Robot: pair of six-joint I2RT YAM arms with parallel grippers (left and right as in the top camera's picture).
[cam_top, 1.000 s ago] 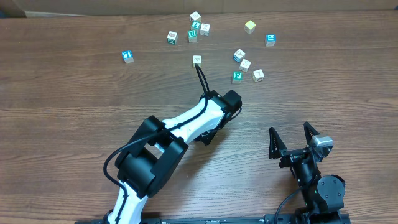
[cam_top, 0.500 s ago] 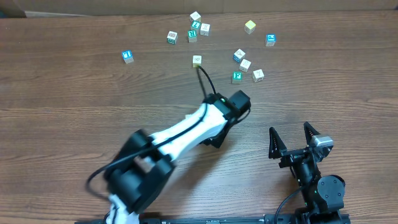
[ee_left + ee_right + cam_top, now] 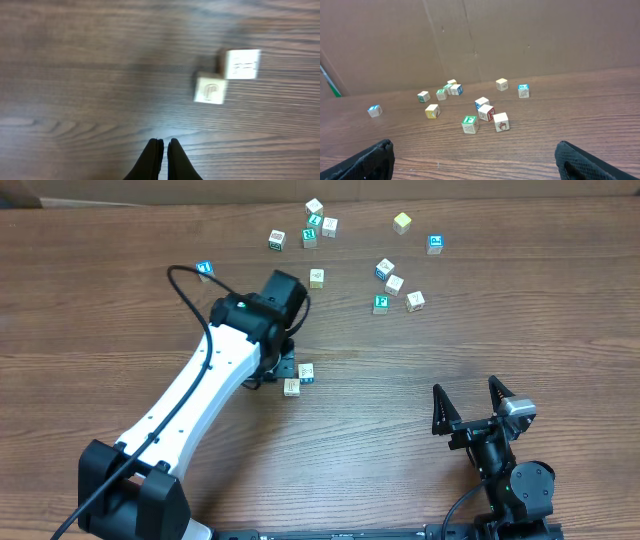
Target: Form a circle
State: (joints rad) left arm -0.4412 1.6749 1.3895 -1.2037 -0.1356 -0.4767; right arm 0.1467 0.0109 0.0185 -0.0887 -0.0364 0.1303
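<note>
The circle isn't made yet. What stands for it is a pair of cubes [image 3: 306, 372] near the middle of the table [image 3: 520, 280], meeting corner to corner, on the robot's side of the other cubes and well apart from them. At least two more look to be needed, and the spares [image 3: 381, 304] lie scattered toward the far edge, some bunched and some alone. From here they look like small hard wooden blocks, so I'd judge them light, rigid and in no danger of breaking, but quick to skid or turn on the smooth wood at any nudge. The best hold would be from above, square across two opposite flat faces and never corner to corner, with care on setting down, since a tight ring leaves the fingers little room beside the neighbours. The left gripper [image 3: 164, 149] hangs just beside the pair with its jaws pressed together and nothing between them. The right gripper [image 3: 466, 390] is raised at the near edge, well away — jaws spread as wide as they go, holding nothing.
</note>
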